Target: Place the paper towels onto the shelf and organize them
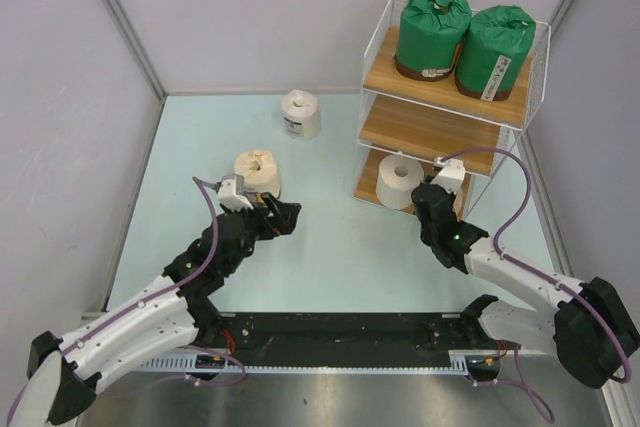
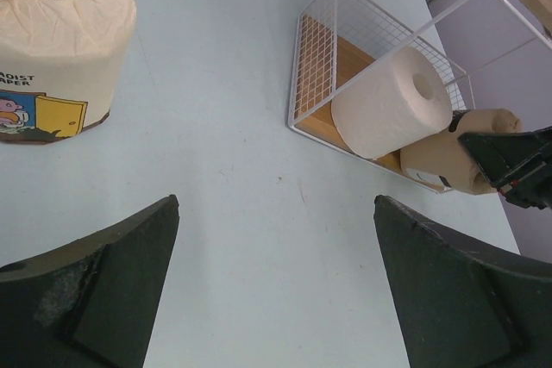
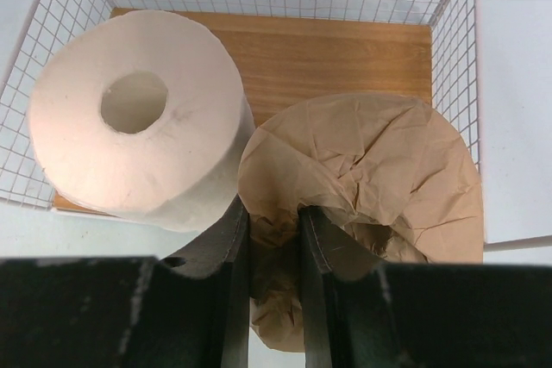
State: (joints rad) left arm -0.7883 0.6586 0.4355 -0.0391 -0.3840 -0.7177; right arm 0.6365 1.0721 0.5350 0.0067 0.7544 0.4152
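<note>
My right pincer [image 3: 274, 213] is closed on a fold of crumpled wrap at the near side of the tan roll [image 3: 371, 161], with the two dark fingers close together and the paper pinched between them. The roll stands straight ahead of the pincer, upright. Its long axis runs up and down, at the bottom tier of the shelf [image 3: 336, 49]. Its far part is over the wooden board, while its near side seems to jut out past the front edge. Whether it already rests on the board I cannot tell. On its left, touching or nearly touching, the bare white roll [image 3: 138, 118] also stands upright, hollow core facing up. On its right is the wire side wall. I judge the coming move depends on that slot: the tan roll must travel further in upright, staying between its neighbour and the wire. The middle tier is bare, and the two green rolls [image 1: 460, 37] stand upright side by side on the top tier. My left pincer [image 1: 275, 215] is well apart from the shelf, wide open and holding nothing. The upright cream roll [image 1: 258, 172] stands just beyond it, and the labelled white roll [image 1: 300, 114] stands farther back on the table [image 1: 350, 247]. That arm is the nearer one to both.
</note>
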